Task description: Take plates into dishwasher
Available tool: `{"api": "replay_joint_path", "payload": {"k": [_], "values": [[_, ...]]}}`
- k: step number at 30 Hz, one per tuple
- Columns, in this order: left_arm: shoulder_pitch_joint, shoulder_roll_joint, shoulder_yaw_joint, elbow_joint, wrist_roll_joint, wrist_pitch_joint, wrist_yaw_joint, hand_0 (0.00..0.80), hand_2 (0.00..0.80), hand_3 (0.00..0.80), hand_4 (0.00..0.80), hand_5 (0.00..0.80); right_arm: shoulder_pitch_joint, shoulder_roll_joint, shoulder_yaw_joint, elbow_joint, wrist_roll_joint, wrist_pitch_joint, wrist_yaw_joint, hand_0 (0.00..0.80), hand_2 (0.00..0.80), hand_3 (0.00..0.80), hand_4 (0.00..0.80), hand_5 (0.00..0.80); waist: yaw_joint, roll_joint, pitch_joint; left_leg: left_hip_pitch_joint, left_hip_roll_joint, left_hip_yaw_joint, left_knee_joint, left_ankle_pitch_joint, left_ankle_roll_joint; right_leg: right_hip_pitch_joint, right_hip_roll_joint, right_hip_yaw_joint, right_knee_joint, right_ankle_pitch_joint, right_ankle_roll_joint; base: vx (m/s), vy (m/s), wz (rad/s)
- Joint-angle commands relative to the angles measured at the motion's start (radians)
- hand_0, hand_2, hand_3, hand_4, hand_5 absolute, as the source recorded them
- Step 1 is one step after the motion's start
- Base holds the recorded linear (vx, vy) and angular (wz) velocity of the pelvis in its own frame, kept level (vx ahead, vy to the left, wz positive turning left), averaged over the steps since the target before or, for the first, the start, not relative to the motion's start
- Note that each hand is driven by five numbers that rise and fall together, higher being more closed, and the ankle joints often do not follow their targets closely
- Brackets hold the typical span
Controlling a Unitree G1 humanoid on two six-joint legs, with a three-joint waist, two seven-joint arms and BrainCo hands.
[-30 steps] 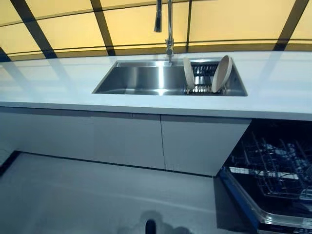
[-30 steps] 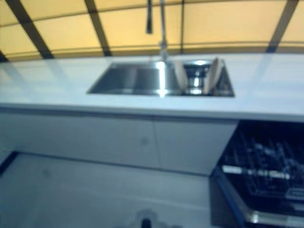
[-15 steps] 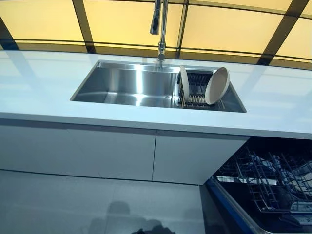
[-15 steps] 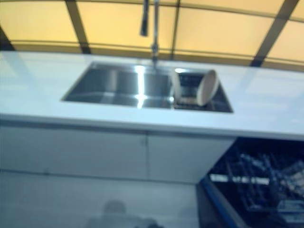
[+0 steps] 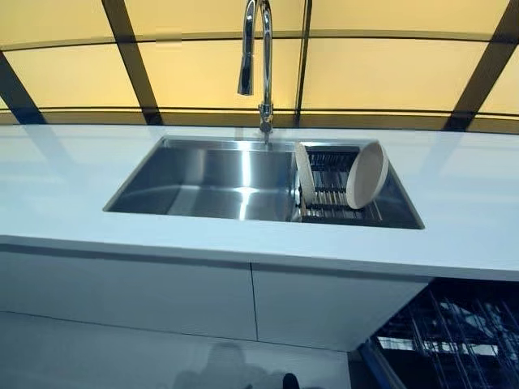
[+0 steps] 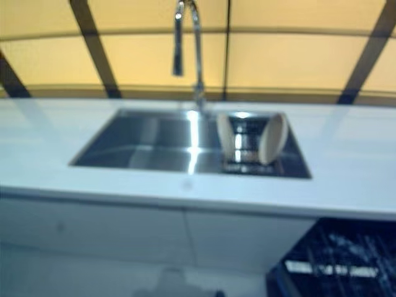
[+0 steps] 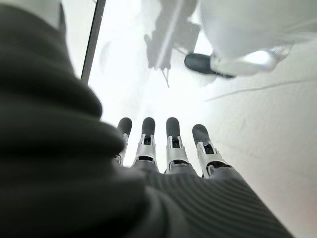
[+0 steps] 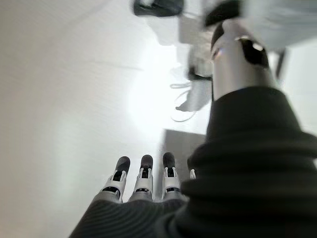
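Steel sink [image 5: 203, 174] rack [image 5: 332, 194] holds two plates [image 5: 366, 175].

No readable text – no labels, numbers, signs.

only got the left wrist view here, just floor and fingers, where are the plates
Observer: Two plates stand on edge in a rack at the right end of the sink.
Operator: dishwasher open?
Observer: Yes, its wire rack shows below the counter, at the lower right.
Operator: right robot hand holding anything?
Observer: No. The right robot hand has straight fingers over bare floor.
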Motion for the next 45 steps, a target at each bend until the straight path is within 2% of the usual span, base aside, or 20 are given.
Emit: {"api": "replay_joint_path", "payload": {"k": [1,8,10,12,13,14,17,18,19,21,22,27,31,32,34,38,39,42,43,45], "values": [[-0.019,0.012,0.023,0.009,0.048,-0.009,0.001,0.000,0.000,0.000,0.000,0.000,-0.042,-0.017,0.001,0.032,0.008,0.028,0.002,0.000,0.000,0.000,0.000,0.000,0.006,-0.027,0.028,-0.063,-0.107,0.040,-0.013,0.068,0.110,0.084,-0.029,0.000,-0.074,-0.014,0.064,0.139,0.001,-0.08],[-0.011,0.034,0.006,0.009,0.059,0.009,-0.006,0.000,0.000,0.000,0.000,0.000,-0.044,-0.010,-0.003,0.057,0.002,0.039,-0.022,0.000,0.000,0.000,0.000,0.000,-0.006,-0.011,0.035,-0.039,-0.104,0.086,-0.052,0.068,0.121,0.057,-0.042,-0.030,-0.029,-0.031,0.088,0.127,0.031,-0.12],[-0.003,0.036,0.009,0.006,0.051,0.009,-0.001,0.000,0.000,0.000,0.000,0.000,-0.042,-0.006,-0.005,0.057,-0.011,0.032,-0.032,0.000,0.000,0.000,0.000,0.000,0.003,-0.012,0.037,-0.034,-0.100,0.112,-0.050,0.064,0.118,0.063,-0.053,-0.072,-0.021,-0.039,0.095,0.117,-0.004,-0.29],[0.005,0.039,0.030,0.005,0.033,0.007,0.011,0.000,0.000,0.000,0.000,0.000,-0.047,-0.004,-0.002,0.049,-0.053,0.015,-0.025,0.000,0.000,0.000,0.000,0.000,0.022,-0.013,0.039,-0.025,-0.091,0.154,-0.038,0.052,0.110,0.074,-0.076,-0.156,-0.003,-0.059,0.103,0.145,-0.032,-0.51],[0.008,0.039,0.036,0.004,0.021,0.009,0.018,0.000,0.000,0.000,0.000,0.000,-0.048,-0.004,0.002,0.046,-0.075,0.000,-0.020,0.000,0.000,0.000,0.000,0.000,0.024,-0.015,0.036,-0.018,-0.087,0.156,-0.021,0.039,0.105,0.083,-0.075,-0.154,-0.019,-0.058,0.096,0.205,-0.059,-0.73],[0.010,0.037,0.039,0.005,0.011,0.012,0.022,0.000,0.000,0.000,0.000,0.000,-0.047,-0.007,0.011,0.041,-0.112,-0.022,-0.018,0.000,0.000,0.000,0.000,0.000,0.025,-0.018,0.029,-0.016,-0.083,0.151,0.032,0.037,0.094,0.099,-0.067,-0.133,-0.053,-0.052,0.082,0.224,-0.082,-0.67],[0.011,0.020,0.030,0.007,0.007,-0.006,0.020,0.000,0.000,0.000,0.000,0.000,-0.052,-0.028,0.054,-0.009,-0.154,-0.046,-0.004,0.000,0.000,0.000,0.000,0.000,0.038,-0.028,0.033,-0.214,-0.070,0.142,0.408,0.208,0.029,0.186,-0.043,-0.119,-0.143,-0.045,0.028,0.105,-0.086,-0.28],[0.005,0.010,0.021,0.002,0.008,-0.004,0.014,0.000,0.000,0.000,0.000,0.000,-0.054,-0.034,0.063,-0.024,-0.147,-0.044,-0.008,0.000,0.000,0.000,0.000,0.000,0.042,-0.034,0.044,-0.261,-0.080,0.132,0.363,0.230,0.012,0.223,-0.048,-0.130,-0.164,-0.045,0.025,-0.018,0.005,-0.04],[0.004,0.000,0.011,-0.009,0.013,-0.004,0.012,0.000,0.000,0.000,0.000,0.000,-0.059,-0.040,0.073,-0.026,-0.122,-0.057,0.001,0.000,0.000,0.000,0.000,0.000,0.046,-0.040,0.054,-0.240,-0.084,0.147,0.138,0.227,0.009,0.248,-0.061,-0.144,-0.181,-0.038,0.037,-0.010,0.032,-0.12],[-0.003,-0.012,0.017,-0.022,0.073,-0.004,0.003,0.000,0.000,0.000,0.000,0.000,-0.075,-0.040,0.053,-0.023,-0.110,-0.104,0.049,0.000,0.000,0.000,0.000,0.000,0.049,-0.052,0.065,-0.282,-0.056,0.176,0.158,0.200,0.023,0.255,-0.075,-0.156,-0.173,-0.038,0.034,0.015,0.064,-0.03],[-0.008,-0.019,0.002,-0.042,0.058,0.015,0.020,0.000,0.000,0.000,0.000,0.000,-0.079,-0.030,0.051,-0.043,-0.159,-0.107,0.065,0.000,0.000,0.000,0.000,0.000,0.058,-0.054,0.053,-0.284,-0.086,0.129,0.103,0.182,0.034,0.256,-0.081,-0.141,-0.188,-0.034,0.043,0.119,0.183,0.22],[-0.048,0.005,-0.033,-0.034,0.003,0.031,0.042,0.000,0.000,0.000,0.000,0.000,-0.076,-0.016,0.157,-0.073,-0.255,-0.221,0.152,0.000,0.000,0.000,0.000,0.000,0.043,-0.031,0.001,-0.128,-0.096,0.129,-0.132,0.174,0.069,0.239,-0.082,-0.133,-0.212,-0.041,0.069,0.162,0.123,-0.26],[-0.033,0.016,-0.033,-0.026,0.049,0.024,0.024,0.000,0.000,0.000,0.000,0.000,-0.089,-0.006,0.249,-0.125,-0.324,-0.346,0.202,0.000,0.000,0.000,0.000,0.000,0.067,-0.041,-0.034,-0.088,-0.094,0.111,-0.193,0.189,0.071,0.247,-0.078,-0.155,-0.221,-0.045,0.075,0.093,-0.029,0.02],[-0.025,0.029,-0.016,-0.019,0.067,0.018,0.008,0.000,0.000,0.000,0.000,0.000,-0.077,-0.031,0.243,-0.125,-0.377,-0.474,0.261,0.000,0.000,0.000,0.000,0.000,0.068,-0.047,-0.042,-0.091,-0.092,0.109,-0.195,0.193,0.068,0.246,-0.074,-0.156,-0.221,-0.040,0.076,0.057,-0.051,0.09],[-0.016,0.040,-0.021,-0.030,0.073,0.032,0.003,0.000,0.000,0.000,0.000,0.000,-0.082,-0.053,0.283,-0.202,-0.433,-0.551,0.319,0.000,0.000,0.000,0.000,0.000,0.072,-0.055,-0.048,-0.089,-0.091,0.108,-0.195,0.189,0.070,0.249,-0.074,-0.164,-0.221,-0.044,0.083,0.051,-0.072,0.15],[0.031,0.066,-0.023,-0.085,0.095,0.055,0.003,0.000,0.000,0.000,0.000,0.000,-0.130,-0.224,0.363,-0.775,-0.354,-0.271,0.612,0.000,0.000,0.000,0.000,0.000,0.073,-0.077,-0.060,-0.091,-0.084,0.123,-0.195,0.187,0.068,0.247,-0.072,-0.166,-0.221,-0.046,0.081,0.031,-0.061,0.16],[0.049,0.084,-0.010,-0.093,0.096,0.054,-0.009,0.000,0.000,0.000,0.000,0.000,-0.148,-0.331,0.368,-0.960,-0.284,-0.211,0.740,0.000,0.000,0.000,0.000,0.000,0.066,-0.084,-0.060,-0.087,-0.079,0.139,-0.195,0.185,0.064,0.246,-0.070,-0.158,-0.221,-0.044,0.080,0.019,-0.031,0.01],[0.057,0.099,0.007,-0.085,0.099,0.047,-0.019,0.000,0.000,0.000,0.000,0.000,-0.165,-0.424,0.342,-1.125,-0.181,-0.149,0.866,0.000,0.000,0.000,0.000,0.000,0.060,-0.089,-0.059,-0.083,-0.075,0.156,-0.195,0.182,0.064,0.246,-0.069,-0.151,-0.221,-0.042,0.079,0.007,-0.006,-0.02],[0.062,0.107,0.027,-0.063,0.107,0.034,-0.028,0.000,0.000,0.000,0.000,0.000,-0.182,-0.474,0.302,-1.238,-0.050,-0.105,0.987,0.000,0.000,0.000,0.000,0.000,0.053,-0.095,-0.063,-0.081,-0.072,0.165,-0.195,0.179,0.062,0.246,-0.067,-0.146,-0.221,-0.041,0.082,0.030,-0.016,-0.08],[0.065,0.107,0.037,-0.045,0.114,0.019,-0.030,0.000,0.000,0.000,0.000,0.000,-0.200,-0.481,0.275,-1.277,0.022,-0.090,1.057,0.000,0.000,0.000,0.000,0.000,0.050,-0.097,-0.069,-0.079,-0.070,0.169,-0.195,0.176,0.060,0.246,-0.066,-0.143,-0.221,-0.042,0.083,0.041,-0.017,-0.16]]}}
